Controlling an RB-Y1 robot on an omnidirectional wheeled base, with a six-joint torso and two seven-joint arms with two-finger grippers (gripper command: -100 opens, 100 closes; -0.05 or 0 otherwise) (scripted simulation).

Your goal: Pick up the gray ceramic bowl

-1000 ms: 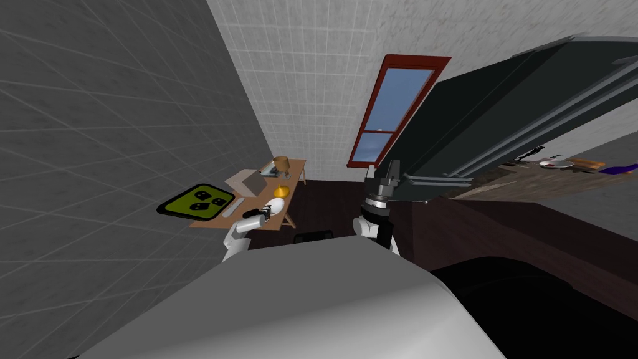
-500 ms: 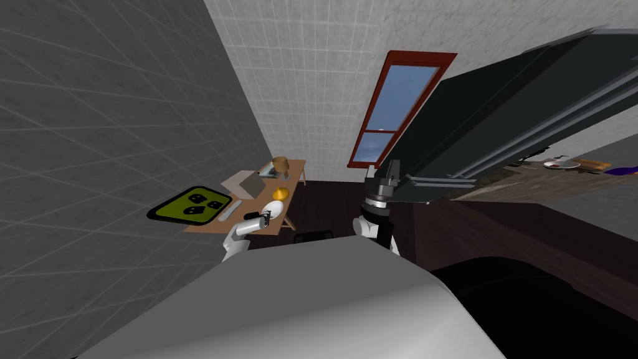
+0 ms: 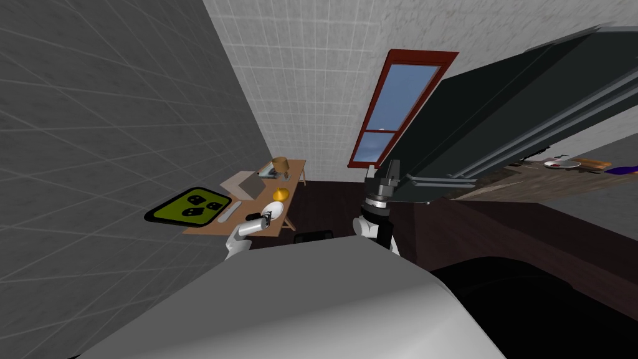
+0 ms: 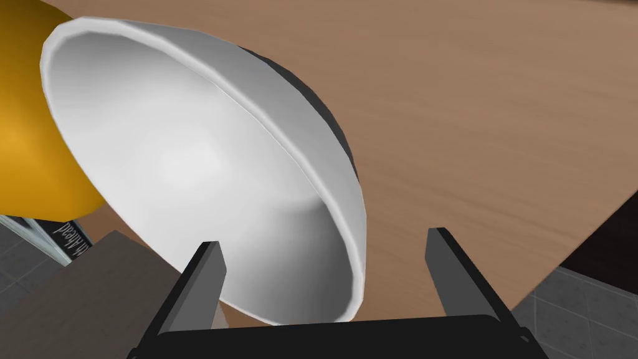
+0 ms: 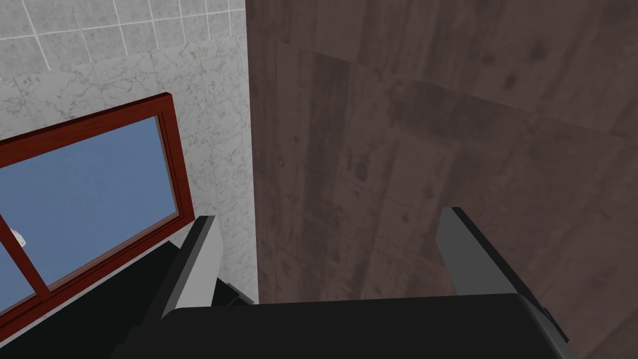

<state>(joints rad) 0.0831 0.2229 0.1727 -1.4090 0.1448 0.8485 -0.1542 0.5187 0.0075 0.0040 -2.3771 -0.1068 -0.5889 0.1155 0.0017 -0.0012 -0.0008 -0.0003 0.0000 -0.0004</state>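
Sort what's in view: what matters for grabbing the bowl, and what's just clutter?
Job: white bowl; left end effector, open at its rim; wooden table.
Lying about: orange round object; green tray; brown cup; right end effector.

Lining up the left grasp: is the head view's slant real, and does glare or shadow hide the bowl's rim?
Head view: the slant is the camera's; walls splay. Left wrist view: the white bowl is unevenly lit, a soft bright spot inside, its rim plain at the open left gripper; gray shadow inside the bowl, at its lower right.
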